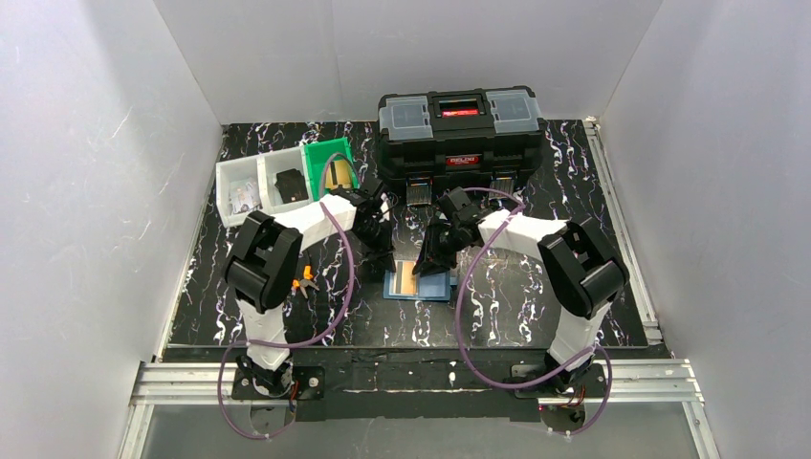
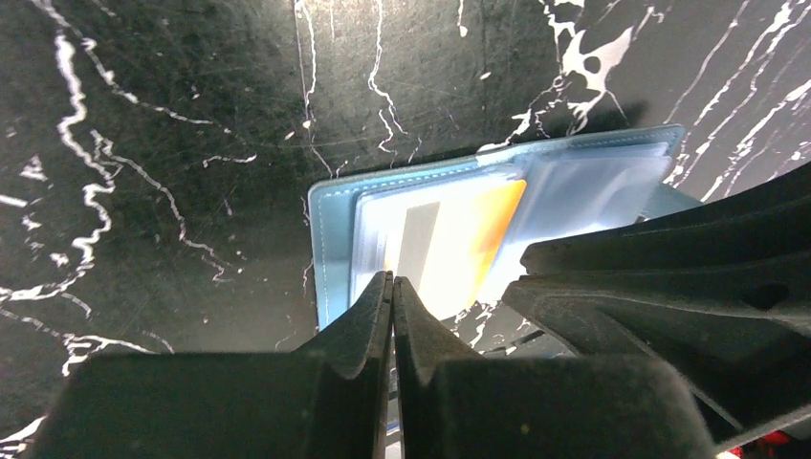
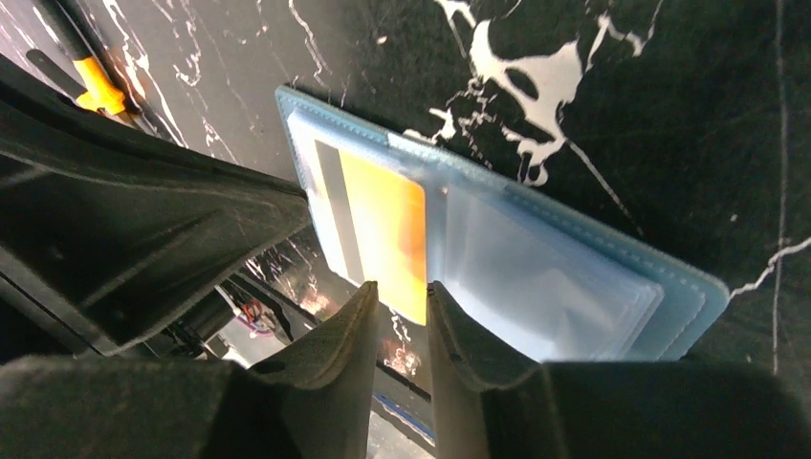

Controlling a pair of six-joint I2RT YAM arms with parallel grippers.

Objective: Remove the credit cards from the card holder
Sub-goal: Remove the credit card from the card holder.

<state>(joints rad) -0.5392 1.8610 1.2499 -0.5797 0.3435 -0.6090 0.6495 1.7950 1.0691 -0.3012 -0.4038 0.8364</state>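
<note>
Card holder (image 1: 430, 289): teal-blue, lying open and flat on the black marbled table (image 1: 507, 306) between both arms; clear sleeves inside; orange-tan card (image 2: 478, 239) with a grey stripe in its left panel.
Left gripper (image 2: 392, 292): jaws pressed together at the holder's far edge, possibly nipping a sleeve.
Right gripper (image 3: 399, 301): jaws slightly apart above the card's edge, grasping nothing; its body hides part of the other panel.
Behind: black toolbox (image 1: 457, 143); green bin (image 1: 320, 153); white bins (image 1: 256, 163).
Left: orange-handled tool (image 1: 304, 280).

Glossy black desk (image 2: 143, 143) with white marble veining, faintly scuffed. Matt teal-blue leather-look card holder (image 2: 330, 239), stitched along the edge. Clear, shiny plastic sleeves (image 3: 536, 277) inside. Smooth orange plastic card (image 3: 383, 225) with dull grey stripe. Matt black moulded plastic fingers (image 2: 363, 325).
</note>
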